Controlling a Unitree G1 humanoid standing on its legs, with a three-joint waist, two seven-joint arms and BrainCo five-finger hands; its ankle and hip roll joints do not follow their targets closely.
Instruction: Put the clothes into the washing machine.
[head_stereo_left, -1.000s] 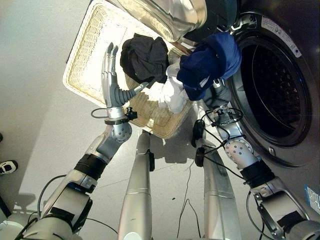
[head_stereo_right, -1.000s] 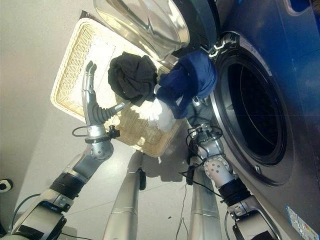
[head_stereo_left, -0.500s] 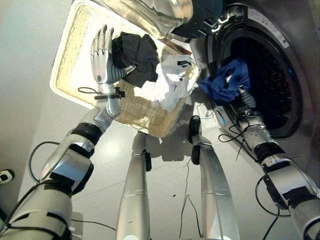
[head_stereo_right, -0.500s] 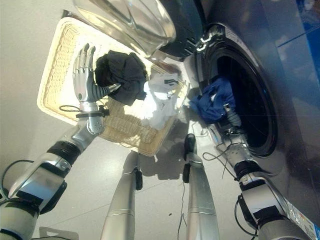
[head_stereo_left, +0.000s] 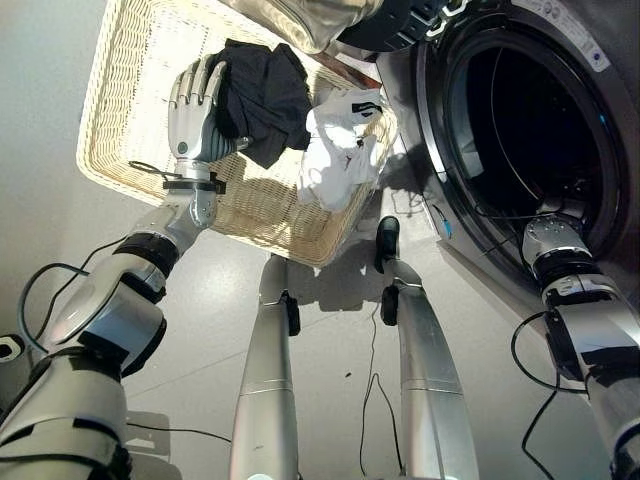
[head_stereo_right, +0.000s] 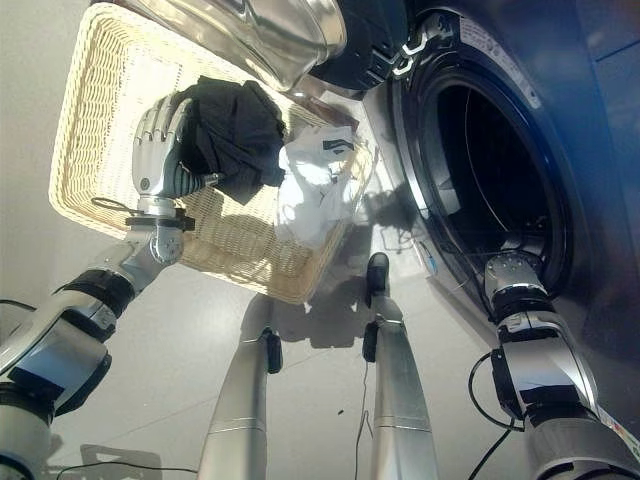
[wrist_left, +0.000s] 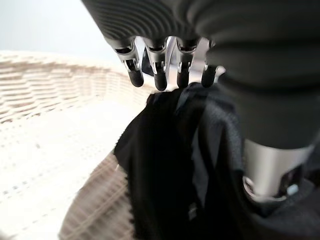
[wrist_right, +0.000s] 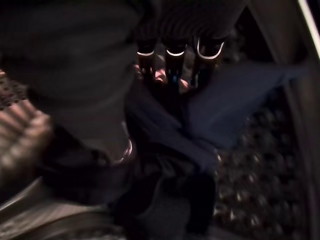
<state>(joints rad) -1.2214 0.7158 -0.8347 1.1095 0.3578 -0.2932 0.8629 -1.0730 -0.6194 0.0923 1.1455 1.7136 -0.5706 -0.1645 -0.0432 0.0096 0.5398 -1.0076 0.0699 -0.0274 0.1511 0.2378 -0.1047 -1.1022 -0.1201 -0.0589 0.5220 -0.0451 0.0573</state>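
Clothes wait in the basket (head_stereo_left: 120, 110) — a black top (head_stereo_left: 262, 92) and a white one (head_stereo_left: 338, 165) beside it. Left hand (head_stereo_left: 195, 115) is open at the black top. Right hand (wrist_right: 175, 45) is deep in the washer (head_stereo_left: 520, 130) — fingers bent over a blue cloth (wrist_right: 225, 110).

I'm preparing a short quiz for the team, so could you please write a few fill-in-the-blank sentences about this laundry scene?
1. The left hand is open at the ____ garment.
2. The white garment lies in the wicker ____.
3. The right hand holds the blue garment inside the washing machine's ____.

Missing words: black; basket; drum
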